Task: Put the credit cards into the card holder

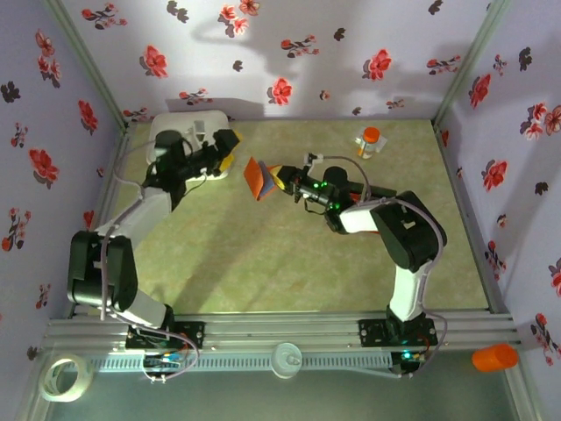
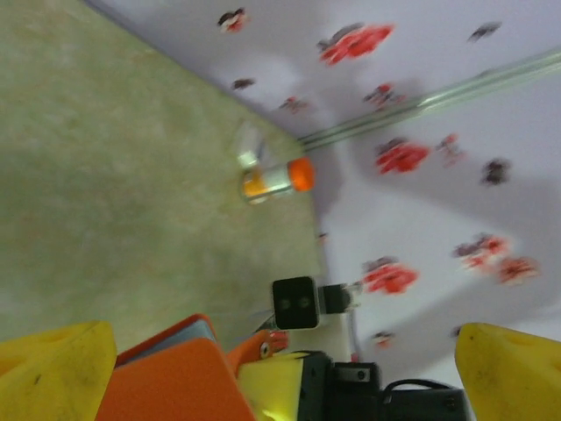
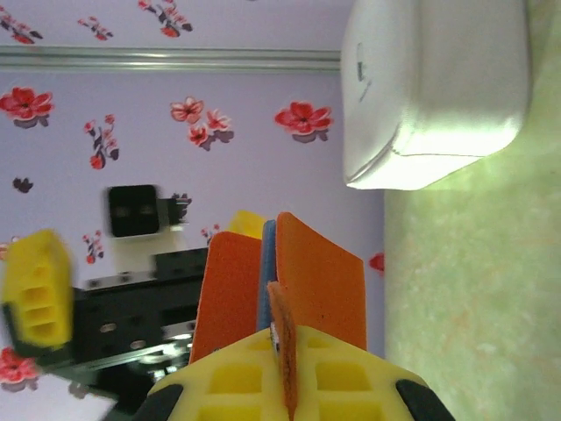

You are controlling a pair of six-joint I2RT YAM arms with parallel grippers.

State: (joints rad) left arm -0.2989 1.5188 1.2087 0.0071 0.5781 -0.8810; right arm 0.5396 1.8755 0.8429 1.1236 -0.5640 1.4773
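Top external, right gripper (image 1: 280, 179) clamping card holder (image 1: 257, 179), left gripper (image 1: 229, 153) agape

The mottled green table (image 1: 289, 272) carries a white box (image 1: 175, 121) far-left and 1 orange-capped vial (image 1: 371, 142) far-right.

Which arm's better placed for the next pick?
Left. Its tool is open and empty by the white rounded box. The right tool is shut on the orange-red folding card holder, so it's busy.
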